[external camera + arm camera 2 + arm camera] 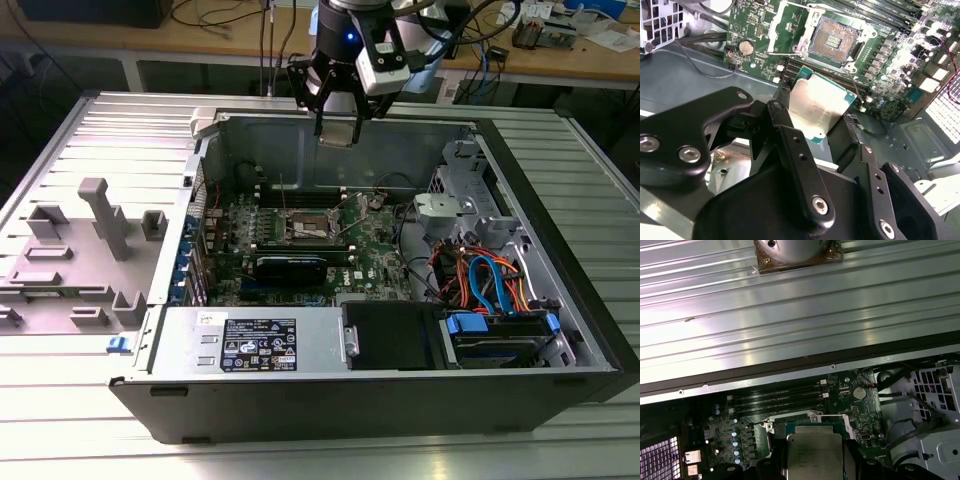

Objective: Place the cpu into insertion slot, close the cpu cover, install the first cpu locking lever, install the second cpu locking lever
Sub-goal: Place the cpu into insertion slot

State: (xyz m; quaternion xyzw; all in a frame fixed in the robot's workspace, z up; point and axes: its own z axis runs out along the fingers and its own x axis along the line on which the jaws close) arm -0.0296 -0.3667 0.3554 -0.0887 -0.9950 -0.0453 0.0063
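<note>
1. The hand (815,119) is closed on the cpu (816,106): I see one black finger (781,112) pressing each of two opposite edges, and the dull silver top faces the camera in both wrist views.
2. In the exterior view the hand (337,128) hangs above the open computer case (400,395), near its far wall and well clear of the motherboard (380,240).
3. The cpu is in the air, apart from the insertion slot (834,39), whose tan-gold pin field lies uncovered.
4. The cpu cover (784,26) stands swung open just beside the slot.
5. A round coin cell (745,47) sits on the board near the cover; long memory slots (775,397) run along the board's other side.
6. Writing: a dark label with white print (258,345) lies on the power supply at the case's near edge; I cannot make out its text. A long black card (290,265) lies between it and the slot.
7. Blue and orange cables (490,280) fill the case at the exterior view's right.
8. The case rests on a ribbed metal bench (80,410); a grey moulded fixture (100,235) lies at the exterior view's left.
</note>
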